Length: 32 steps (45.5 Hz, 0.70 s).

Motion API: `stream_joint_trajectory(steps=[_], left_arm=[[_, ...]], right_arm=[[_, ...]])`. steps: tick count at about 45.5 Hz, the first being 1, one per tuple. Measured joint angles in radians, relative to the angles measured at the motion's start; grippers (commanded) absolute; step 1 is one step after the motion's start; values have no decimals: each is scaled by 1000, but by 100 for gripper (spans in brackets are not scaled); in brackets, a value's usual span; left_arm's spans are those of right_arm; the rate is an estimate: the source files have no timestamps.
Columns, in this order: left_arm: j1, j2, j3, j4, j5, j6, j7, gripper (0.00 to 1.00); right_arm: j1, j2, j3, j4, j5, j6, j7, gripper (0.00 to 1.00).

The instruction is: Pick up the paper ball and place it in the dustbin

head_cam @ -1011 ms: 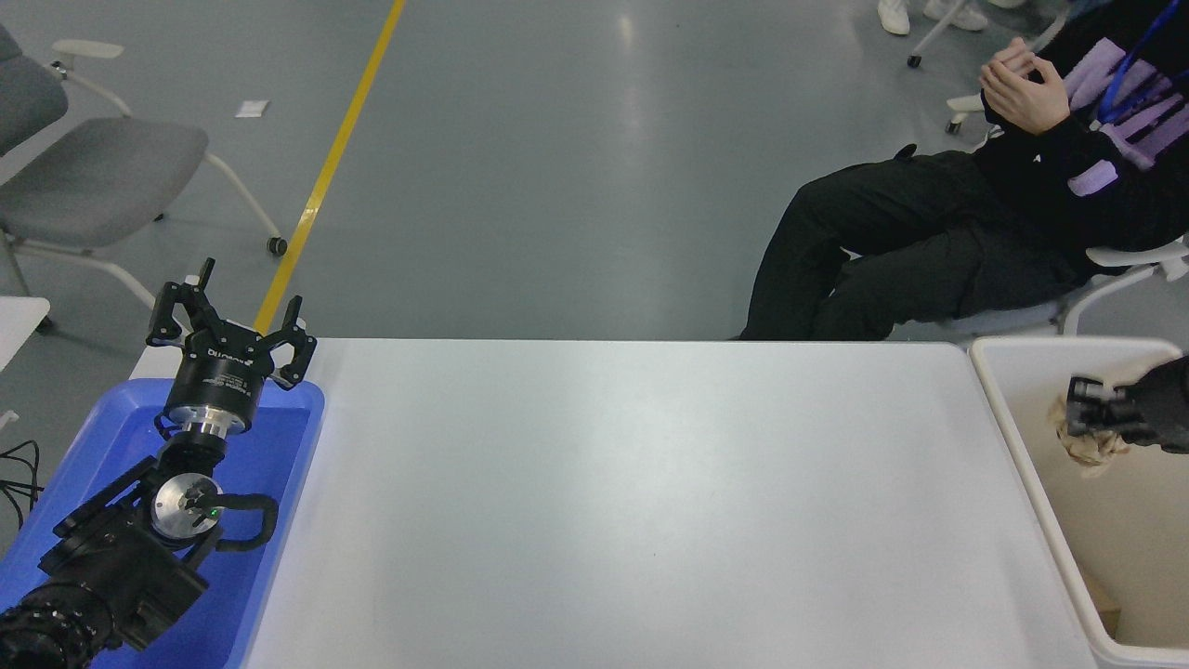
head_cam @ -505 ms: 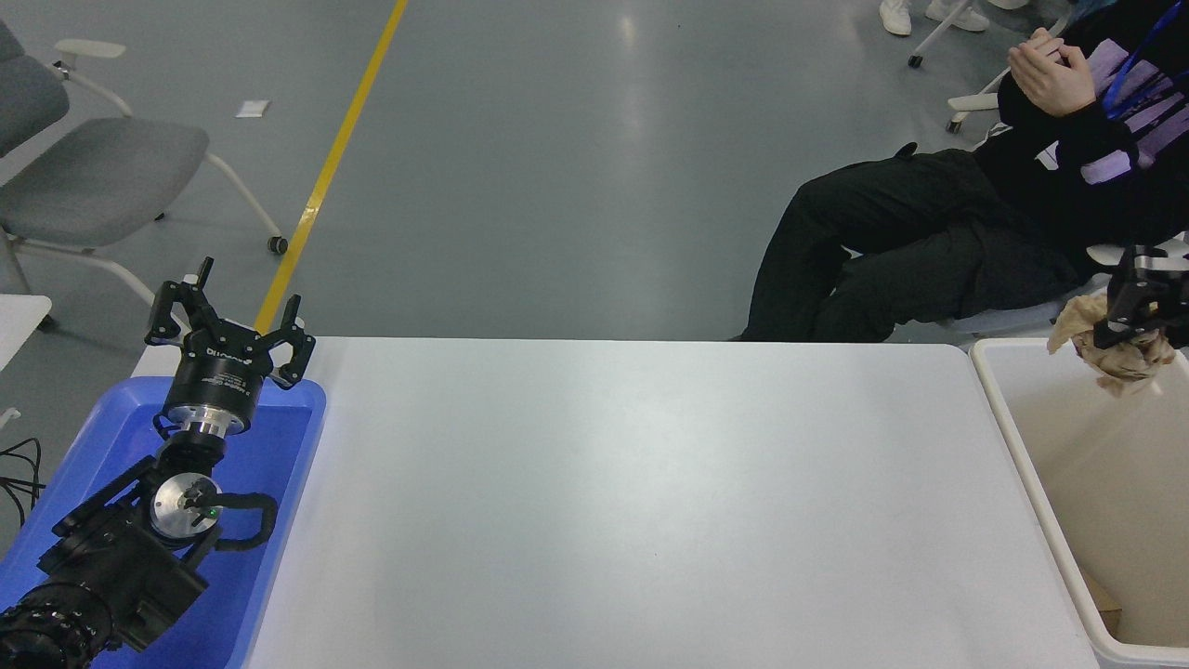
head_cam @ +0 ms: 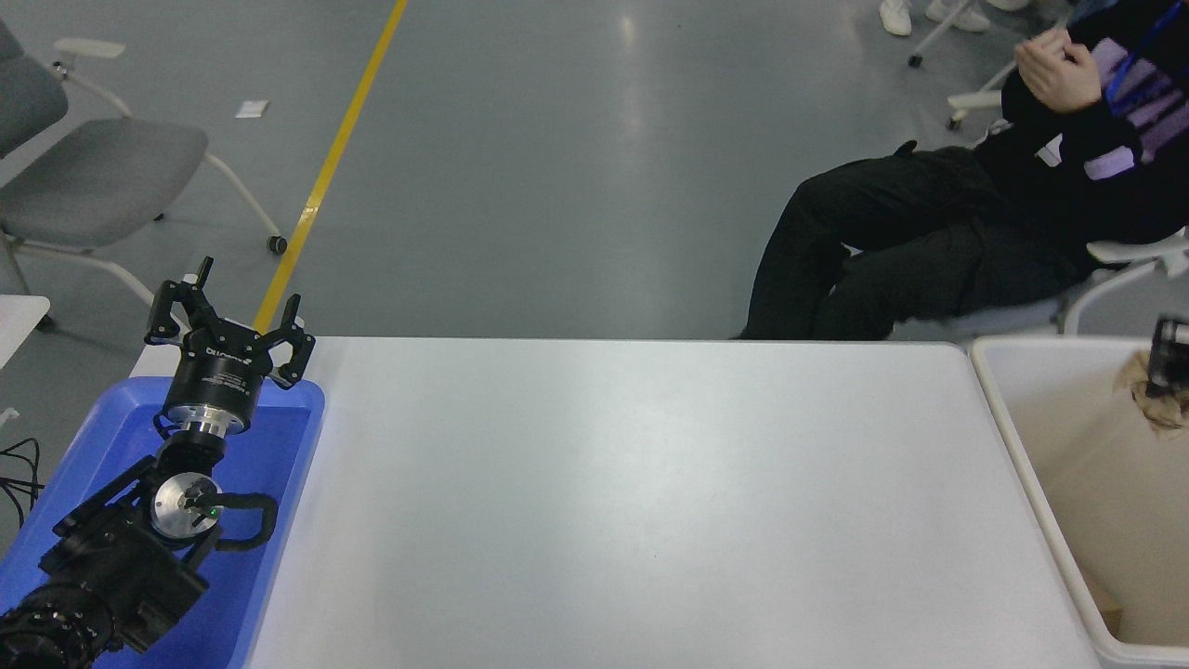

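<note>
The tan crumpled paper ball (head_cam: pixel 1155 400) hangs at the picture's right edge, above the inside of the cream-white dustbin (head_cam: pixel 992 373) that stands at the table's right end. My right gripper (head_cam: pixel 1170 364) is mostly cut off by the frame edge; the part that shows sits right on top of the ball and appears shut on it. At the lower left, my left gripper (head_cam: pixel 232 311) is parked open over the far end of a blue tray, holding nothing.
The blue tray (head_cam: pixel 283 446) lies along the table's left edge under the left arm. A person (head_cam: pixel 929 242) in black sits on a chair beyond the far right corner. A grey chair (head_cam: pixel 102 177) stands at the far left. A small brown scrap (head_cam: pixel 1105 609) lies in the dustbin.
The right gripper rose out of the dustbin with the paper ball, then moved right and slightly down, so it is now mostly out of frame. The left arm stayed still.
</note>
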Motion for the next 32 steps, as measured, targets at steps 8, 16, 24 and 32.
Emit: stream_joint_trajectory(steps=[8, 16, 24, 32], left_arm=[[0, 0, 0, 0, 0, 0, 0, 98], [0, 0, 0, 0, 0, 0, 0, 98], [0, 0, 0, 0, 0, 0, 0, 98], [0, 0, 0, 0, 0, 0, 0, 98]], right_arm=[[-309, 56, 164, -202, 36, -158, 0, 0], [-575, 151, 314, -441, 93, -240, -1, 0], [-777, 258, 444, -678, 146, -280, 1, 0], [-870, 323, 527, -827, 162, -292, 0, 0]])
